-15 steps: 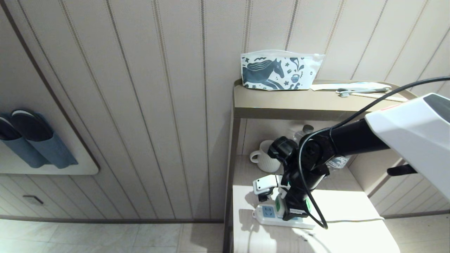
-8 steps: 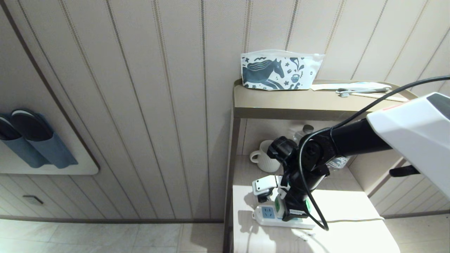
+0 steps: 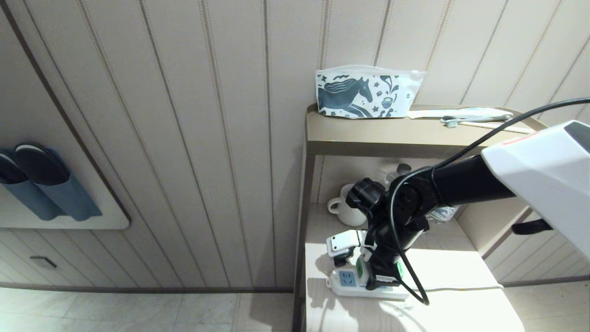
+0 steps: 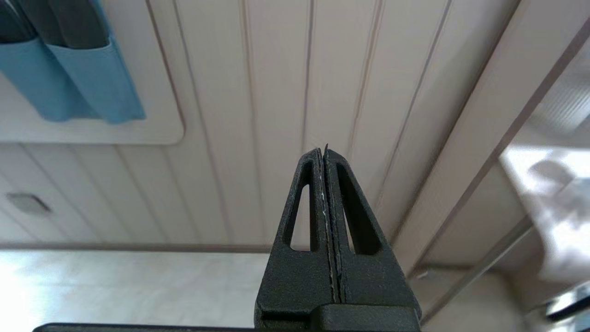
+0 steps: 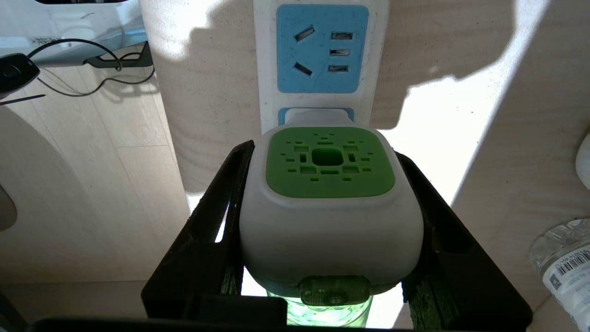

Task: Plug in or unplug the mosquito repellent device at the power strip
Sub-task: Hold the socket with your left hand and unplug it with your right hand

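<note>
The right end effector was clamped on both sides of the mosquito repellent device, which sat on the power strip beside a free blue socket, on the lower shelf. The left end effector, fingers pressed together and empty, pointed at the panelled wall.

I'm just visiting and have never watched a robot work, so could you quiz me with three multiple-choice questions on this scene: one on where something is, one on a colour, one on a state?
1. Where does the horse-print pouch lie?
A. on the top shelf
B. on the floor
C. beside the power strip

2. What colour is the power strip's free socket face?
A. red
B. light blue
C. black

3. What is the right gripper doing?
A. hanging open in the air
B. clamping the mosquito repellent device
C. holding the mug

Answers: 1 A, it rests on the upper board by the wall. 2 B, as the right wrist view shows. 3 B, its fingers press both sides of the device.
</note>
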Robot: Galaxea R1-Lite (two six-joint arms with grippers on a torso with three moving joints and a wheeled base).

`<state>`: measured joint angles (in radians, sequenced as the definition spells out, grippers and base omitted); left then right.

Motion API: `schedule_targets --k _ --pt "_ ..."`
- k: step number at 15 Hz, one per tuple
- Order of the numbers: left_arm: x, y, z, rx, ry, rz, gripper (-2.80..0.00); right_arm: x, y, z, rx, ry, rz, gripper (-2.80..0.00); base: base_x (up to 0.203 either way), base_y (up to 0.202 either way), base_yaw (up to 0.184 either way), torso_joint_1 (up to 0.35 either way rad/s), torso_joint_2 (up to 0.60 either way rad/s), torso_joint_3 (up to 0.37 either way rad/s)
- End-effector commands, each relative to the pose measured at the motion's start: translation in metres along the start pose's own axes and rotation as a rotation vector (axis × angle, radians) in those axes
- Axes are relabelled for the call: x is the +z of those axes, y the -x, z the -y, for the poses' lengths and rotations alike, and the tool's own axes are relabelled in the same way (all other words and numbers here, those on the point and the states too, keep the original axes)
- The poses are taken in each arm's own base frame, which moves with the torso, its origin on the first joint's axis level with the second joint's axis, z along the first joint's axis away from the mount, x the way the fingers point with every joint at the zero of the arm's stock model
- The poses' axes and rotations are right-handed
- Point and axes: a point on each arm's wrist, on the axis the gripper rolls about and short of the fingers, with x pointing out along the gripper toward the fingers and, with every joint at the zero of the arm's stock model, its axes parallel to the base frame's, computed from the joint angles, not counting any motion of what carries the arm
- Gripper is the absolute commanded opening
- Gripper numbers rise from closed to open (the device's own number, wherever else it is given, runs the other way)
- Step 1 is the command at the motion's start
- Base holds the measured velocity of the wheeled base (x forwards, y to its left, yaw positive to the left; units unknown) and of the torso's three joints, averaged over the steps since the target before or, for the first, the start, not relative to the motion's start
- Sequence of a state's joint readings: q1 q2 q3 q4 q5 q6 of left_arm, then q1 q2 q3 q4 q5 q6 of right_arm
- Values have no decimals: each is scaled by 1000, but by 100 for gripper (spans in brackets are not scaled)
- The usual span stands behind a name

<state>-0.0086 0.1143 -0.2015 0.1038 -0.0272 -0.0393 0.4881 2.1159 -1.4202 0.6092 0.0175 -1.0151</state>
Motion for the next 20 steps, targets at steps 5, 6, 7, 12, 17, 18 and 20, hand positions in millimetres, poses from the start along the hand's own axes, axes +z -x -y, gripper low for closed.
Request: schedule_targets --k 5,6,7,12,17,18,20 --pt "24 -123 4 -100 162 -585 -280 0 11 -1 -14 4 20 -280 0 0 0 0 0 0" --pt "12 -142 9 -144 161 -680 -280 0 9 -1 -11 4 20 -280 0 0 0 0 0 0" --pt "-1 -158 16 -196 152 -768 -280 0 9 -1 -9 4 21 -280 0 0 0 0 0 0" --pt "-61 -214 82 -454 90 -995 -280 1 7 0 -7 4 25 -280 0 0 0 0 0 0" --pt "-71 -249 160 -625 179 -911 -280 0 6 1 -5 2 25 -280 0 0 0 0 0 0" --pt "-75 -251 172 -637 173 -919 -280 1 5 1 -9 -2 28 -280 0 0 0 0 0 0" --pt "-89 -251 198 -640 126 -923 -280 2 -1 4 -24 -2 39 -280 0 0 0 0 0 0"
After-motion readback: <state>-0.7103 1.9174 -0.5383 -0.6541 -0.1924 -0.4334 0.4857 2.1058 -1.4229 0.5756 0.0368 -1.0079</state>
